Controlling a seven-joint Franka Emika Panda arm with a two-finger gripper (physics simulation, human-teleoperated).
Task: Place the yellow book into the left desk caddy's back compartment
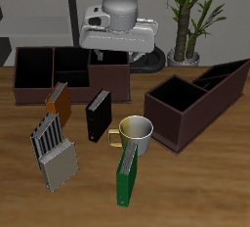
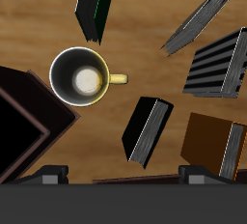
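Yellow-orange cover showing, the yellow book (image 1: 57, 102) stands tilted on the wooden table (image 1: 195, 187), just in front of the straight-set brown caddy (image 1: 68, 69) and well apart from the left desk caddy (image 1: 195, 99), which sits diagonally on the far side of the mug (image 1: 137, 133). The gripper (image 1: 115, 53) hangs high over the straight-set caddy's edge, its jaws spread wide with nothing between them; the wrist view shows both fingertips (image 2: 53, 176) far apart above the clutter. A black book (image 1: 98, 116) stands beside the yellow one. A green book (image 1: 125, 177) stands nearer the front edge, up against the mug. Two grey books, one striped, stand close together in front of the yellow book.
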